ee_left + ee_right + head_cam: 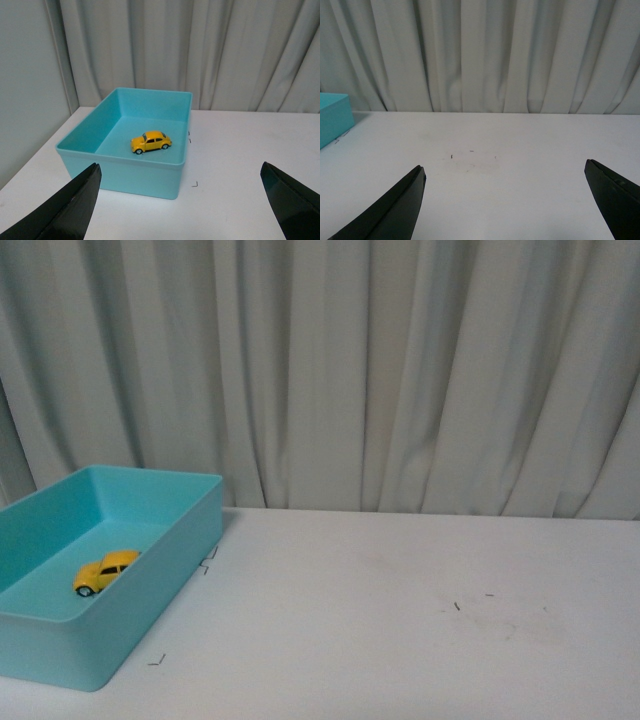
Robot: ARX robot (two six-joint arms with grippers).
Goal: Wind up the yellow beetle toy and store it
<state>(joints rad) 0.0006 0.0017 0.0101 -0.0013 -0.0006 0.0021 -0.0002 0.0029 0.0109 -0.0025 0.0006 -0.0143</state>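
Observation:
The yellow beetle toy rests on its wheels on the floor of the teal bin at the table's left. It also shows in the left wrist view, inside the bin. My left gripper is open and empty, drawn back from the bin's near wall and above the table. My right gripper is open and empty over the bare white table, with a corner of the bin far off to its side. Neither arm shows in the front view.
A white table carries small black corner marks near the bin and faint scuffs at centre right. A pale pleated curtain hangs along the table's far edge. A grey wall panel stands beside the bin.

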